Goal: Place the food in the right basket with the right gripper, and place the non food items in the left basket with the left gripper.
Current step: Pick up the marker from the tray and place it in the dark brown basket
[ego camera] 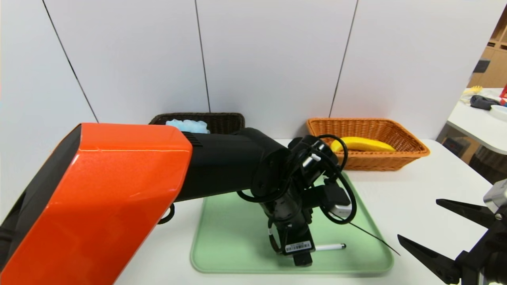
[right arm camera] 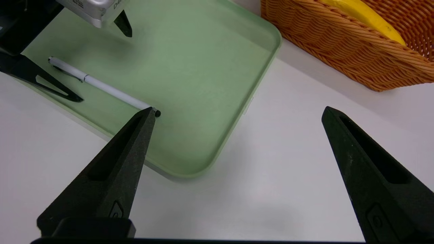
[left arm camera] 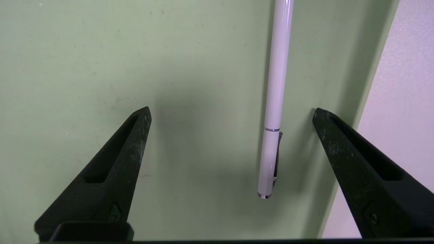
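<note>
On the green tray point(ego camera: 229, 237), spread left pincer point(left arm camera: 232, 113) straddles the pen point(left arm camera: 274, 112); banana point(ego camera: 362, 144) lies in orange basket point(ego camera: 412, 152).

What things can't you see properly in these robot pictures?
- Pen: in the head view the left gripper and its wrist cover the clip end; in the left wrist view the tip end is cut off by the picture's edge.
- Dark brown basket: head view, mostly behind the orange left arm.
- Blue bath pouf: only its top shows above that arm.
- Banana: its lower side is hidden by the orange basket wall.
- Right gripper: cut off at the head view's edge.
</note>
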`<state>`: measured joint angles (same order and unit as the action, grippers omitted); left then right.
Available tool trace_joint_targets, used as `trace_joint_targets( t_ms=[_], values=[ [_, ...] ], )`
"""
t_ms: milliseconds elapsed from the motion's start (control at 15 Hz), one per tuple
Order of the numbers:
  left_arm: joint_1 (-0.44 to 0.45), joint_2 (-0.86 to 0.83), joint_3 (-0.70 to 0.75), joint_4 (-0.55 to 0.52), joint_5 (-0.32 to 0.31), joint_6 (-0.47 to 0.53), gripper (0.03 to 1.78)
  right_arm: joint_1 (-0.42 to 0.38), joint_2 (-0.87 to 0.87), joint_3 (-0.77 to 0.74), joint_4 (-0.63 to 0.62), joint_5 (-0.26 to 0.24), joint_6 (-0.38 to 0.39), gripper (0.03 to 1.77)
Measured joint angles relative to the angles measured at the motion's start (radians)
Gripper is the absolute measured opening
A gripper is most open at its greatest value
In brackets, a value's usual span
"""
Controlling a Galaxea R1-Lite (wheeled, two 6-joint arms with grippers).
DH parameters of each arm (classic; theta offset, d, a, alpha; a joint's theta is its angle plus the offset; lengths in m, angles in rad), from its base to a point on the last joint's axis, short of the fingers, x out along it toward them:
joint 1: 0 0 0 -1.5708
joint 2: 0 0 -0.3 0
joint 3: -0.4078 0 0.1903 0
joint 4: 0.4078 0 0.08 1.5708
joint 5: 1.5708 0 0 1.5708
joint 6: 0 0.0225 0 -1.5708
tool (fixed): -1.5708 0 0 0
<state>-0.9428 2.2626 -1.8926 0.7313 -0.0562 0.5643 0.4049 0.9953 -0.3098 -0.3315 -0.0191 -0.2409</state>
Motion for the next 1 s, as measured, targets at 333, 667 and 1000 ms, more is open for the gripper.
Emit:
trace_joint_targets(
  t_ms=[333, 667, 1000],
  values=[
    [-0.001, 0.028, -0.037, 0.092, -0.003, -0.003, 1.69, 0.000, -0.010, 0.006, 0.002, 0.001, 0.000, 1.70],
    [-0.001, 0.054, -0.054, 0.115, -0.003, -0.004, 1.69, 0.000, -0.018, 0.007, 0.006, 0.000, -0.001, 1.70],
    [-0.001, 0.063, -0.067, 0.134, -0.005, -0.003, 1.52, 0.007, -0.021, 0.005, 0.006, 0.001, -0.001, 1.70]
  ],
)
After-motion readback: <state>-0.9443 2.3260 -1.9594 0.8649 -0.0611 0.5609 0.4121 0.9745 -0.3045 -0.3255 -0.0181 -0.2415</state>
